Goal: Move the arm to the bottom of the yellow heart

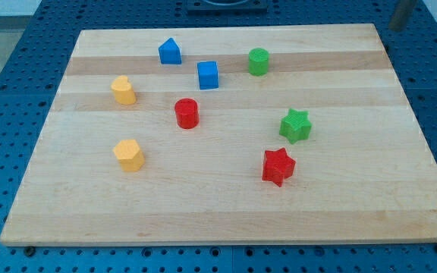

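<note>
Yellow heart point(124, 89), smooth plastic block

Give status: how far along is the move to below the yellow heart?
Done: nothing yet. In hand: my tip sits at the view's top right, off the board, far from every block. Left: cross to the view's left and stop just below the yellow heart.

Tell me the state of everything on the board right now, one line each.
My tip: off the board, top right corner, far from all blocks.
Yellow heart: upright, untouched.
Yellow block: upright, alone.
Blue cube: flat.
Red star: flat.
Green star: flat.
</note>
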`<control>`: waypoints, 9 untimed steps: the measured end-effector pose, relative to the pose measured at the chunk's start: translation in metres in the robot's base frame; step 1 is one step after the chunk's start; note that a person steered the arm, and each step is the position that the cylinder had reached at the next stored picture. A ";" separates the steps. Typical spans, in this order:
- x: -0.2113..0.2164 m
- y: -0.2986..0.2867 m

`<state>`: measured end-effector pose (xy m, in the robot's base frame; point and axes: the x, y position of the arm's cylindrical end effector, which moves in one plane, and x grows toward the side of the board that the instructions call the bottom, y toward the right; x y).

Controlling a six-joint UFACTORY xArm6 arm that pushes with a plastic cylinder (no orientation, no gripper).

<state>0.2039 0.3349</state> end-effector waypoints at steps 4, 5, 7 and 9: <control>0.021 -0.033; 0.028 -0.052; 0.036 -0.087; 0.049 -0.127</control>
<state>0.2526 0.2079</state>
